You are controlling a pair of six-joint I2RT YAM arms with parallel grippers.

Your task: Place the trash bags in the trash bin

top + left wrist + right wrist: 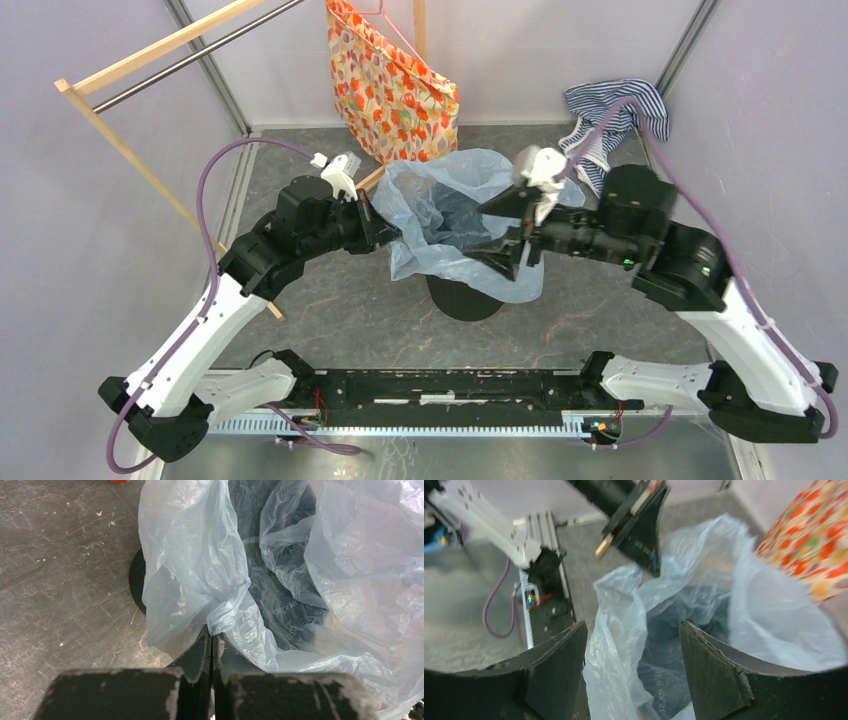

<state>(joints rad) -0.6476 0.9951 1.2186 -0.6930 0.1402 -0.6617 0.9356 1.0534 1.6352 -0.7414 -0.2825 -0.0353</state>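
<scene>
At the middle of the table (pixel 330 300), the pale-blue trash bag (pixel 430 190) sat draped into and over the black trash bin (pixel 462 298). The left gripper (pixel 385 232) pinched the bag's left edge, jaws closed on it; the right gripper (pixel 497 235) stood spread wide astride its right edge.

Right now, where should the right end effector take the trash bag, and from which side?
On the trash bag, take the upright rim fold on its right, opposite the left end effector, shut on the left rim. Come from the right: the open right end effector straddles that fold.
</scene>
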